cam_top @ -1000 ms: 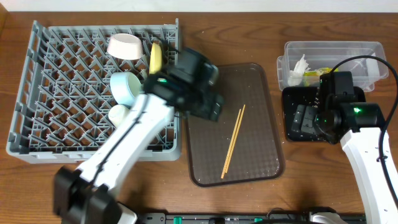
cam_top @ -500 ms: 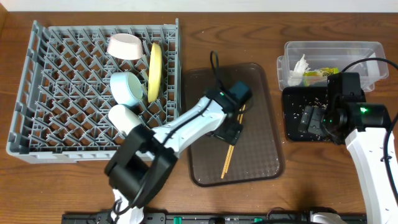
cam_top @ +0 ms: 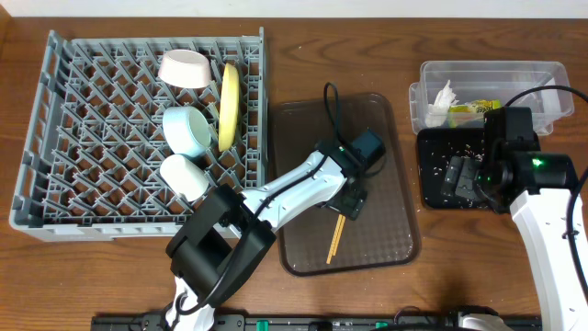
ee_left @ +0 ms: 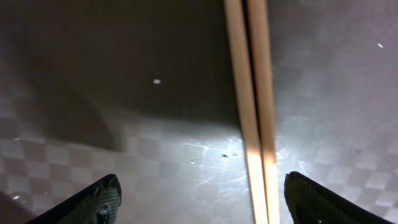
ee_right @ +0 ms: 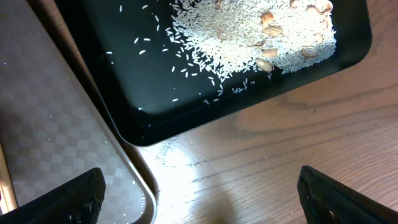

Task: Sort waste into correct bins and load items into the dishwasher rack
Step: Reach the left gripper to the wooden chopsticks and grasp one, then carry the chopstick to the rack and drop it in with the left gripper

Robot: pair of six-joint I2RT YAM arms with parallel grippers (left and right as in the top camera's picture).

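Swung off the rack (cam_top: pixel 92 165), my left jaws hover apart over the chopsticks (ee_left: pixel 252 112) on the brown tray (cam_top: pixel 390 230), right jaws also apart; next I should lower and clamp.

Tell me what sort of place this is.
Likely a robot test bench staged as a dish-clearing station: a grey dishwasher rack holding a yellow plate sits on a wooden table, chopsticks lie on a brown tray, and rice scraps lie in a black tray.
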